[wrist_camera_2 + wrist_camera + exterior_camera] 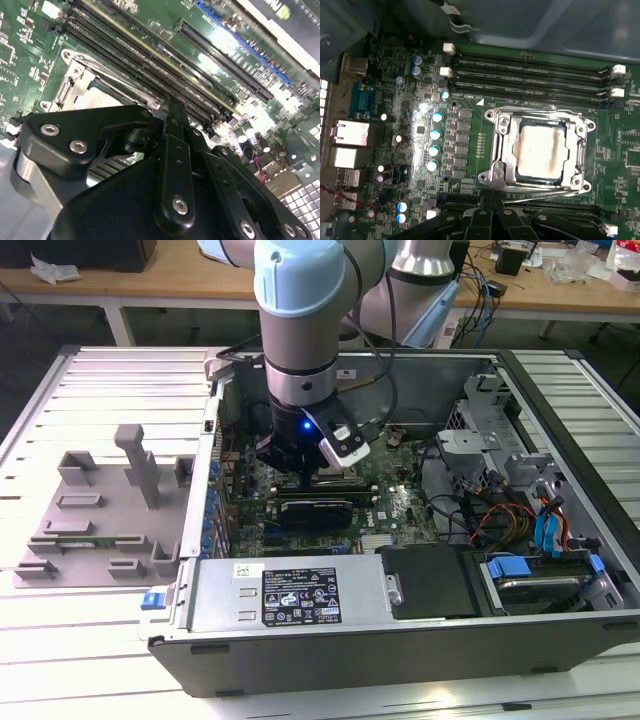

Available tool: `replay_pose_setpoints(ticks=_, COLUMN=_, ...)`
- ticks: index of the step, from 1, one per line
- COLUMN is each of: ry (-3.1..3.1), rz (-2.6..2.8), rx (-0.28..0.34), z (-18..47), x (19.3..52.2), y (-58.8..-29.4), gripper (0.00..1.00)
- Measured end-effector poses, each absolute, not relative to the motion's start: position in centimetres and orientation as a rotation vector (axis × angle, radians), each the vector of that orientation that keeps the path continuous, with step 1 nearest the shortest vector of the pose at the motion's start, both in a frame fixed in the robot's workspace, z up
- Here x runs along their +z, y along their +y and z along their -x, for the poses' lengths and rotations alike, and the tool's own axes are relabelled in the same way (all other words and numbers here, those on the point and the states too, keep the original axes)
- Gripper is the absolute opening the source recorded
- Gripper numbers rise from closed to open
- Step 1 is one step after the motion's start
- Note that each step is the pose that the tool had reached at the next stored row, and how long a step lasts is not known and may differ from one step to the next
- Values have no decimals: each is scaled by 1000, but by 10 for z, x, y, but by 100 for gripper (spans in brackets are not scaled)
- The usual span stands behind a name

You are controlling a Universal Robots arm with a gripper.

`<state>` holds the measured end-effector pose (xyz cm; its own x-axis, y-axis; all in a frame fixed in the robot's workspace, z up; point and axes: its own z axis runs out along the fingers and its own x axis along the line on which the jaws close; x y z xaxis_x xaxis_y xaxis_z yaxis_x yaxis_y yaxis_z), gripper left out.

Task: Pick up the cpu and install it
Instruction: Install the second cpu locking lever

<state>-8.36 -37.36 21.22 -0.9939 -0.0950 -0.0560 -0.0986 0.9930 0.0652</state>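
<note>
Cpu (541, 151) sits flat in the motherboard socket in the first wrist view, its silver-grey top showing some smudging, framed by the metal retention bracket (502, 150), whose frame lies down around the chip's edges. By that look it is already seated, square to the frame, though whether the bracket is latched I cannot tell.

Just beside the socket run the long black memory slots (530, 75), empty, with white clips at their ends; a row of small blue-topped capacitors (435, 141) stands on the other side.

Gripper (172, 120) hangs close above the board in the second wrist view, its black linkage filling the foreground and one thin finger reaching toward the slots near the socket corner. It holds nothing that I can see, and the jaws are fully shut.

From the exterior view the arm (305, 340) reaches straight down into the open computer case (420, 640), presumably to meet the socket squarely. A grey fixture tray (100, 510) rests outside the case, at the exterior view's left.
</note>
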Motion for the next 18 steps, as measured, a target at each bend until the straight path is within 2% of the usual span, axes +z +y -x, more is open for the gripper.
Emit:
replay_pose_setpoints(ticks=3, ry=3077, rz=149, rx=149, z=84, x=212, y=-380, gripper=11)
replay_pose_setpoints(ticks=7, ry=3059, rz=146, rx=239, z=84, x=211, y=-384, gripper=11)
replay_pose_setpoints(ticks=14, ry=3042, rz=144, rx=312, z=94, x=202, y=-384, gripper=11)
replay_pose_setpoints(ticks=18, ry=3040, rz=143, rx=327, z=94, x=198, y=-384, gripper=11)
